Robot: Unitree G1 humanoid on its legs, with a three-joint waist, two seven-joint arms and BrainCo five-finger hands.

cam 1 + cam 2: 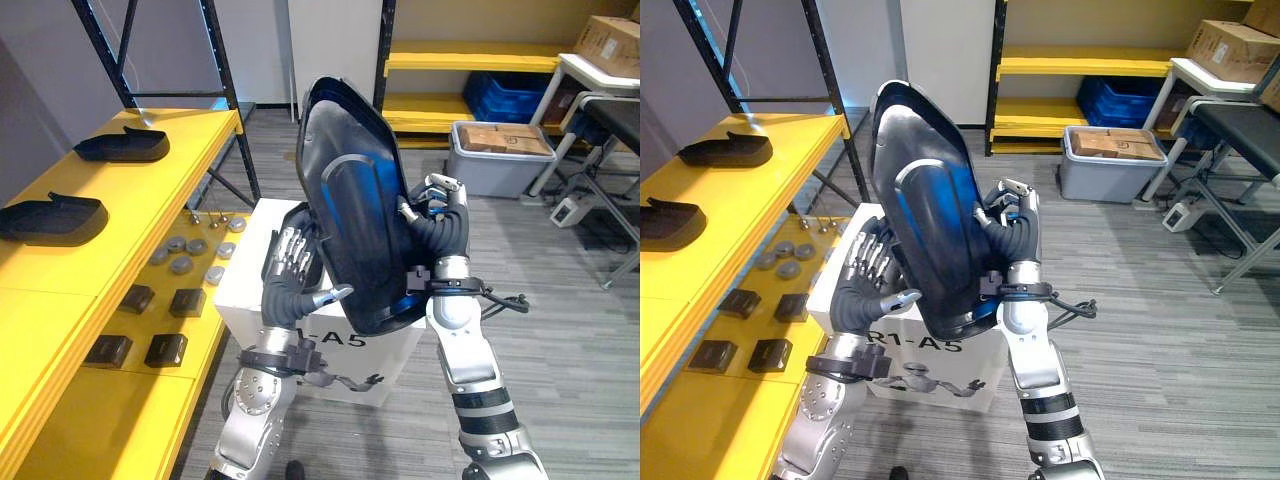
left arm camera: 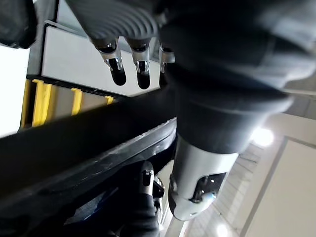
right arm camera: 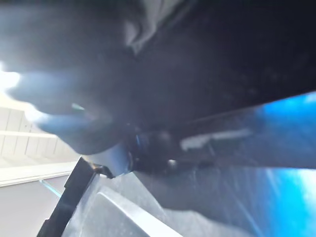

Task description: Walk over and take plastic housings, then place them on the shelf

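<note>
A big black plastic housing (image 1: 355,215) with a glossy blue-lit inside stands upright in front of me, held in my right hand. My left hand (image 1: 292,262) lies against its left side with straight fingers, thumb in front of the lower left edge. My right hand (image 1: 432,212) holds the right rim, fingers curled behind it, thumb on the inside. The yellow shelf (image 1: 175,185) runs along my left. Two smaller black housings (image 1: 122,146) (image 1: 50,220) lie on its top board.
A white box (image 1: 255,280) stands just below the hands. The lower yellow board holds grey discs (image 1: 185,255) and small black boxes (image 1: 150,325). To the right are a grey bin (image 1: 500,160) with cardboard boxes, a blue crate (image 1: 510,95) and a table (image 1: 600,85).
</note>
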